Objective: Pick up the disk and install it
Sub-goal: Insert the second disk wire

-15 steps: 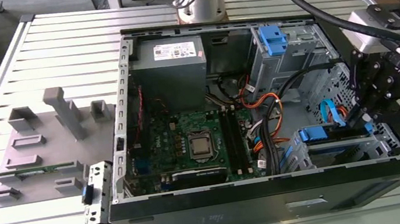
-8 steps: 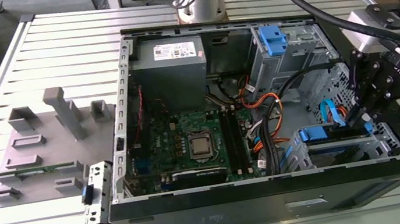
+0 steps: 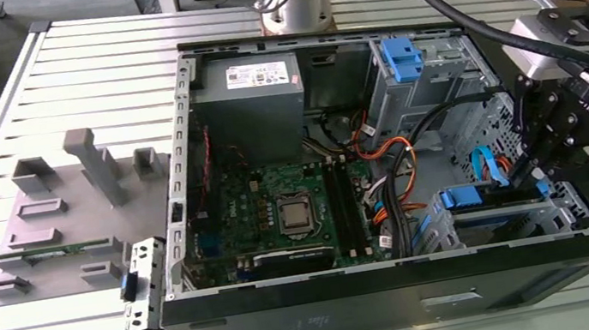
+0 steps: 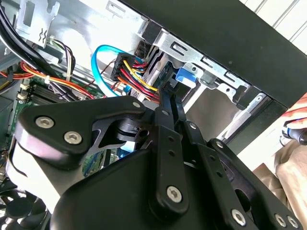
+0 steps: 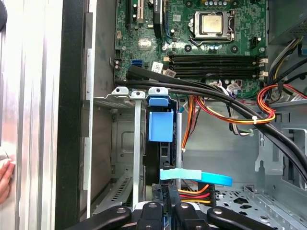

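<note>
First wrist view: the disk (image 5: 160,125) is seated upright in the case's corner bay (image 5: 125,143). The fingers (image 5: 165,211) are seen nearly together beside its cabled end, cables (image 5: 230,103) crowding alongside.

Illumination is bright and even. Glare washes the slatted table (image 3: 52,86) pale in the exterior view. The case interior (image 3: 305,155) lies shaded. The near gripper (image 4: 165,103) body appears slightly soft.

Disk (image 5: 160,125) mostly hidden in bay.
</note>
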Robot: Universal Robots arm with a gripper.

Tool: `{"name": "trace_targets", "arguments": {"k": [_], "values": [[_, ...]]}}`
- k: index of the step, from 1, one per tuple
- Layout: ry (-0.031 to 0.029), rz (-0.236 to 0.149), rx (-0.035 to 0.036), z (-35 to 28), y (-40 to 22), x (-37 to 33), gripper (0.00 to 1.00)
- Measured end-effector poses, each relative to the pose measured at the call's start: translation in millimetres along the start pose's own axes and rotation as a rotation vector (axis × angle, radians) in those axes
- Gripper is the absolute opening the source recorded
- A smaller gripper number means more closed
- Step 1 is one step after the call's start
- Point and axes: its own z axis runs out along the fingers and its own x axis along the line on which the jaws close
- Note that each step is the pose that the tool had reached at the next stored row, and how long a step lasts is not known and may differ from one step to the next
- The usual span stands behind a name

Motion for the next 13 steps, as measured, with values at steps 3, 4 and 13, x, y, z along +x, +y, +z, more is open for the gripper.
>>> {"name": "trace_targets", "arguments": {"k": [3,4,13], "values": [[-0.0004,0.0,0.0,1.1,0.0,-0.2,0.16],[-0.0001,0.0,0.0,1.4,0.0,-0.2,0.16],[-0.0003,0.0,0.0002,3.4,0.6,-0.3,0.16]]}}
